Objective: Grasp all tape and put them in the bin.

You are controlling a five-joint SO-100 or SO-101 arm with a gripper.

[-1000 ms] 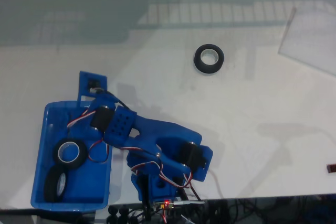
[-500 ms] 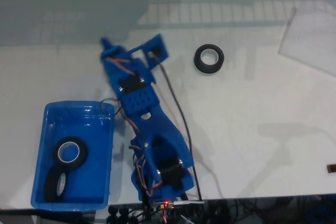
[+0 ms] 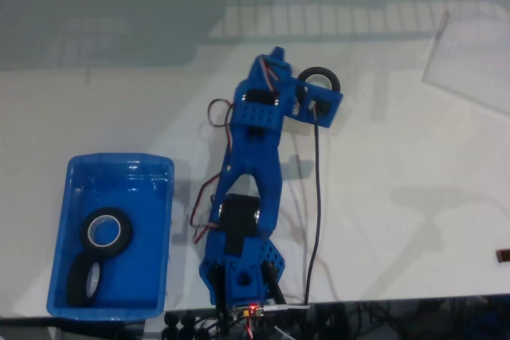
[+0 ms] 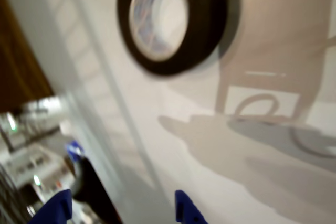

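fixed view, left to right: the bin (image 3: pixel 163 197) sat at the lower left of the table (image 3: pixel 414 197), beside the arm's base, probably so drops needed only a short swing. inside it lay two tape rolls: one flat (image 3: pixel 107 232) in the middle, a second (image 3: pixel 82 280) tipped on edge in the near corner, apparently as it fell. the arm (image 3: pixel 253 157) was stretched up and right toward the last tape roll (image 3: pixel 320 79), which lay flat on the table, partly covered by the wrist. wrist view: that roll (image 4: pixel 210 19) sat at the top, blurred, clear of the end effector (image 4: pixel 123 209), whose two blue tips showed spread apart with nothing between them, judged open for a grasp not yet made.
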